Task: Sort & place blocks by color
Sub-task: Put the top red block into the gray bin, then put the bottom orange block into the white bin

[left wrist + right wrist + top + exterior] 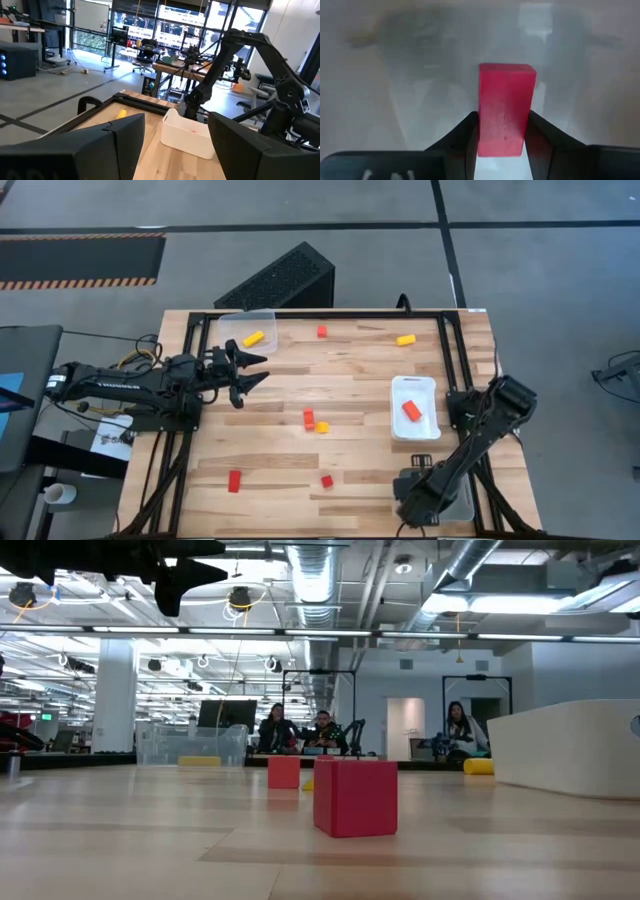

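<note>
Right wrist view: our right gripper [502, 137] is pinching a red block [505, 107] over the near-right clear tray [455, 502]; our left gripper [252, 370] is hovering spread beside the far-left tray [228, 328].

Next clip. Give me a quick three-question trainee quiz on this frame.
1. True or false: the right gripper is shut on a red block.
2. What lies in the white tray? A) a yellow block B) an orange-red block C) nothing
3. Fill in: the lone block in the clear tray, beside the open left gripper, is coloured ____.
Key: 1 true; 2 B; 3 yellow.
</note>
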`<move>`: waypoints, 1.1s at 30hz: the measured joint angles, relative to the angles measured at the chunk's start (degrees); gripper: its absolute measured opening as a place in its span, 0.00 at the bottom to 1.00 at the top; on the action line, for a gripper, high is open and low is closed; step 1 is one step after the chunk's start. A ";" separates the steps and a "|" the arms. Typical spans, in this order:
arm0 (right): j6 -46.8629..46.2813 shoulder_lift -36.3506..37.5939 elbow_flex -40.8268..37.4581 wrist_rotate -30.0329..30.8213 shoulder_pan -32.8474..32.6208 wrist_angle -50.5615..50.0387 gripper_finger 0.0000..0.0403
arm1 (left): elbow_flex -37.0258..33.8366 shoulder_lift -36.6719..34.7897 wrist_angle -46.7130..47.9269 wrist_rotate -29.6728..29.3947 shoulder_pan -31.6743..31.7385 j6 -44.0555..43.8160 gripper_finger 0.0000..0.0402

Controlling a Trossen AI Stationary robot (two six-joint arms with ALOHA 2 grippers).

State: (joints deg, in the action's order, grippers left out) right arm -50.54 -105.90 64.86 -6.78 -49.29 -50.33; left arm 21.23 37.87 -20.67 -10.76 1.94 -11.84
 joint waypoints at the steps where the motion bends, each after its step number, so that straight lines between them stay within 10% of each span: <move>1: -0.03 -0.23 0.03 0.02 0.04 -0.15 0.34 | 0.00 0.00 0.30 0.00 0.00 0.00 0.52; 13: -14.33 15.30 0.23 -9.52 1.84 -12.99 0.58 | 0.00 0.00 0.34 -0.79 0.02 1.62 0.52; 19: -19.84 27.05 0.26 1.13 0.58 -1.54 0.57 | 0.00 0.00 0.23 -1.73 0.02 1.66 0.52; 33: 31.13 41.98 0.31 59.98 7.12 16.71 0.40 | 0.00 0.00 0.16 -6.99 0.02 1.82 0.52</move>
State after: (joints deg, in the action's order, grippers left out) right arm -19.41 -63.92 65.17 53.20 -42.17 -33.62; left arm 21.23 37.87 -20.51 -17.75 1.96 -10.02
